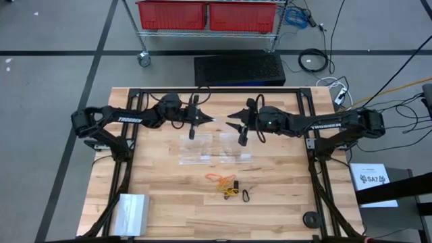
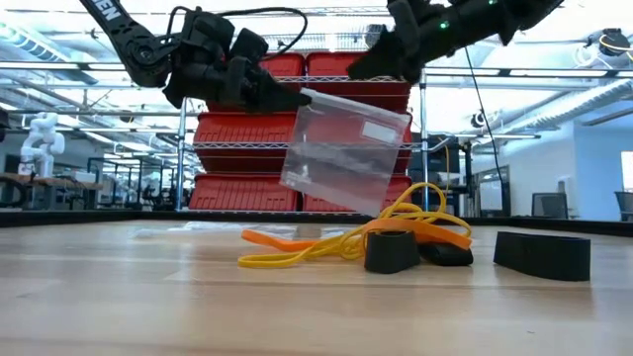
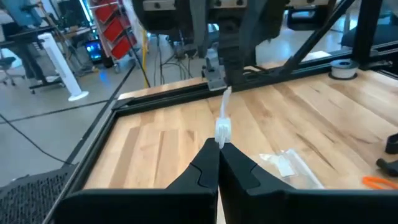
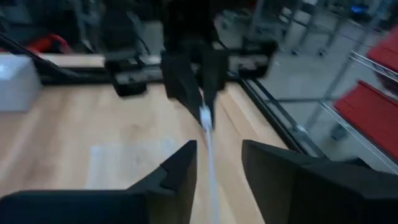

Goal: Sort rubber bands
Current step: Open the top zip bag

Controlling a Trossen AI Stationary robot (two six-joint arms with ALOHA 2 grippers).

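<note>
Wooden tabletop [image 1: 169, 196] takes up the lower middle of the overhead shot, and the rubber bands [image 1: 226, 184] lie in a small tangled heap of orange, yellow and black, well clear of both arms. Beyond that heap, the left gripper [image 1: 202, 120] and the right gripper [image 1: 233, 116] face each other in the air, while more clear bags [image 1: 212, 150] lie flat between them and the heap.

Down at table level, a clear plastic bag [image 2: 346, 148] hangs above and behind the heap, one top corner pinched by the left gripper [image 2: 297, 99]. Orange and yellow loops sprawl on the wood; black ones sit thick and short among them.

Left wrist next: fingers [image 3: 202, 171] pressed tight together on the bag's edge [image 3: 222, 127], heap out of shot apart from some black pieces and an orange loop at the right edge.

Right wrist: jaws parted around the bag edge [image 4: 208, 134], not gripping it.

My read on those bands: featherlight, floppy, stretchy, likely to snag each other, so pinch a single strand at an outlying loop, away from the knot
</note>
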